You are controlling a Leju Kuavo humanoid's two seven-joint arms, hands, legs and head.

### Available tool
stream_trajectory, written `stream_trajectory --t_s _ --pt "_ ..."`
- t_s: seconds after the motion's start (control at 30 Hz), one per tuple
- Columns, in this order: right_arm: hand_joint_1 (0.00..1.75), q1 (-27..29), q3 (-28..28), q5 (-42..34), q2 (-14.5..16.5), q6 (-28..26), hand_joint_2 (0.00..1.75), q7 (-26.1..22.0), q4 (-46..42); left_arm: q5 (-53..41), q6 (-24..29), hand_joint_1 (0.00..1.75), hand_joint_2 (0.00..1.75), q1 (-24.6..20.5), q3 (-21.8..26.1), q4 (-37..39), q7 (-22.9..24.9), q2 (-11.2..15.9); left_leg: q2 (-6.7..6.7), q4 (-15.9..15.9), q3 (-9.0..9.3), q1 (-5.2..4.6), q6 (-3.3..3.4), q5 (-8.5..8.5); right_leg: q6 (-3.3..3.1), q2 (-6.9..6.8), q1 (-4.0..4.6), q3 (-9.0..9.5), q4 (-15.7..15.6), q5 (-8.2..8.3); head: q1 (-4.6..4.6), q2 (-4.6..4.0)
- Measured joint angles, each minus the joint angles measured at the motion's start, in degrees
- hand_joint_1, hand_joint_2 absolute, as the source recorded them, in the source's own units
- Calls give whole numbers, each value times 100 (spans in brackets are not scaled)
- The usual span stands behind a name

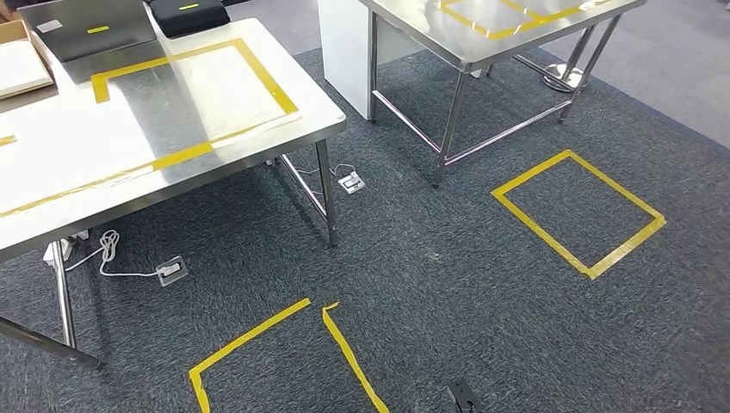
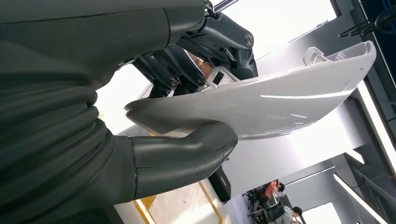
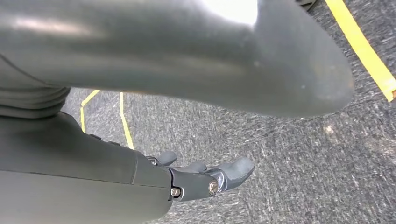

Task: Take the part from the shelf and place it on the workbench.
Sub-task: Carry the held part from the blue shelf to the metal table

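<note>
The part point(image 2: 261, 105) is a long, curved white plastic shell with small clips along its edge. My left hand point(image 2: 177, 154) holds it, with the thick grey thumb under the shell and the dark fingers point(image 2: 205, 46) on its other side. The steel workbench point(image 1: 103, 146) stands at the left of the head view, with a yellow tape rectangle point(image 1: 194, 86) marked on its top. My right hand point(image 3: 196, 179) hangs over the grey carpet with its fingers apart and holds nothing.
A second steel table point(image 1: 482, 43) stands at the back right beside a white cabinet point(image 1: 344, 43). Yellow tape squares point(image 1: 577, 211) mark the carpet. Cables and floor sockets point(image 1: 172, 269) lie under the workbench. A grey box point(image 1: 86, 30) and a black case point(image 1: 185, 15) sit on its far edge.
</note>
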Motion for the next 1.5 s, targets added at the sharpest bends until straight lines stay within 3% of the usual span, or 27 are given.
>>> stream_trajectory --t_s 0.1,0.17,0.27,0.33,0.37,0.43,0.5,0.53,0.67,0.83,1.03,1.17,1.23,1.3,1.33,1.37,1.4,1.47,1.5 --pt "0 -5 -48 -32 7 -4 0 -3 0 31 6 175 175 -9 0 22 2 20 -35 -35 -14 10 -123 30 -81 -15 17 15 -90 31 1 0" --pt "0 -6 -70 -34 15 -4 0 -17 0 32 25 175 175 -15 -1 33 11 27 78 88 -80 14 -177 -66 -164 -52 4 35 -136 82 -10 0" --pt "0 6 -91 -15 19 1 0 -36 0 25 72 175 175 -13 -16 41 45 32 297 1017 -477 10 -223 -584 -221 -93 7 28 -157 114 -31 0" --pt "0 21 -93 4 20 8 0 -36 0 25 94 175 175 38 -34 39 63 29 319 1494 -660 10 -236 -733 -225 -123 16 18 -148 113 -31 0" --pt "0 27 -94 12 21 11 0 -36 0 23 105 175 175 60 -40 35 71 27 325 1429 -602 10 -232 -653 -223 -138 19 18 -143 111 -30 0" --pt "0 31 -97 14 28 13 0 -36 0 20 130 175 175 79 -41 14 83 27 366 747 -218 8 -208 -347 -207 -166 22 27 -132 102 -31 0" --pt "0 27 -97 14 34 13 0 -37 0 5 150 175 175 81 -40 -15 91 26 413 123 126 -22 -155 -186 -162 -186 45 22 -115 89 -33 0" --pt "0 25 -98 15 34 13 0 -37 0 -6 163 175 175 87 -40 -28 95 23 421 -15 195 -29 -130 -176 -155 -192 64 15 -107 80 -34 0" --pt "0 28 -107 25 34 13 0 -44 0 -31 193 175 175 135 -38 -60 99 19 380 -40 195 -36 -83 -153 -236 -196 91 18 -135 106 -31 0" --pt "0 28 -121 28 34 13 0 -45 0 -32 195 175 175 173 -37 -77 99 19 381 -38 185 -48 -17 -155 -157 -196 83 38 -194 143 -34 0" --pt "0 34 -123 47 36 14 0 -102 0 -18 225 175 175 278 14 -150 115 20 382 -25 170 -67 12 -154 -47 -199 52 39 -219 165 -35 0" --pt "0 37 -123 72 38 15 0 -133 0 -22 260 175 175 393 112 -258 143 32 382 -166 231 -49 127 -104 72 -202 33 37 -206 123 -39 0" --pt "0 40 -123 81 33 15 0 -136 0 -41 283 175 175 406 144 -291 156 20 380 -263 281 -3 153 -45 105 -148 27 -156 218 -140 -29 0" --pt "0 49 -123 88 32 15 0 -131 0 -67 299 175 175 424 149 -302 162 -12 364 -258 264 8 151 -39 142 -111 -3 -528 978 -489 -17 0" --pt "0 56 -123 90 32 15 0 -127 0 -80 302 175 175 437 148 -300 164 -34 352 -241 251 18 134 -45 162 -107 -25 -664 1243 -565 -16 0" --pt "0 61 -123 91 32 15 0 -125 0 -96 302 175 175 447 148 -298 166 -56 339 -218 238 34 107 -56 184 -107 -48 -706 1316 -539 -16 0" --pt "0 64 -123 91 31 15 0 -122 0 -112 302 175 175 451 147 -296 167 -75 328 -187 229 58 71 -72 207 -107 -74 -621 1144 -407 -16 0" --pt "0 62 -123 90 30 14 0 -121 1 -142 302 175 175 446 147 -295 167 -101 308 -99 211 108 -33 -126 254 -86 -124 -255 449 -92 -13 0" --pt "0 59 -123 89 34 13 0 -120 2 -152 302 175 175 438 148 -293 167 -107 296 -45 196 118 -97 -160 241 -57 -135 -108 171 -6 -8 0"
